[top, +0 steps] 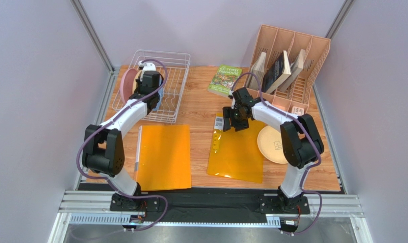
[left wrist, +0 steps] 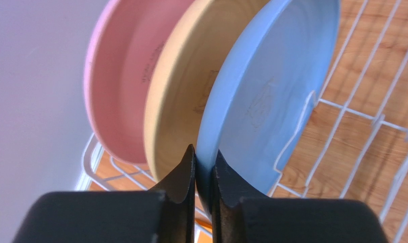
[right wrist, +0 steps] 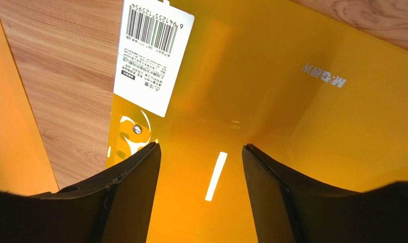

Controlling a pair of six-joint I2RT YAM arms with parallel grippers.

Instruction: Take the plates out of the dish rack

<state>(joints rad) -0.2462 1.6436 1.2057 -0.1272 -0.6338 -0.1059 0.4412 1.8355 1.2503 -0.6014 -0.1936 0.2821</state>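
Three plates stand on edge in the white wire dish rack (top: 176, 96) (left wrist: 351, 112) at the back left: a pink plate (left wrist: 117, 76) (top: 126, 84), a cream-yellow plate (left wrist: 180, 86) and a light blue plate (left wrist: 272, 86). My left gripper (left wrist: 205, 158) (top: 152, 99) is shut on the blue plate's near rim, one finger between the blue and cream plates. Another cream-yellow plate (top: 273, 145) lies flat on the table at the right. Left of that plate, my right gripper (right wrist: 201, 152) (top: 236, 123) hangs open above a translucent orange folder (right wrist: 272, 101), holding nothing.
A second, opaque orange folder (top: 163, 157) lies in front of the rack. A green book (top: 224, 80) lies at the back middle. A peach slotted organizer (top: 297, 55) with books stands at the back right. A barcode label (right wrist: 152, 50) sits on the translucent folder's corner.
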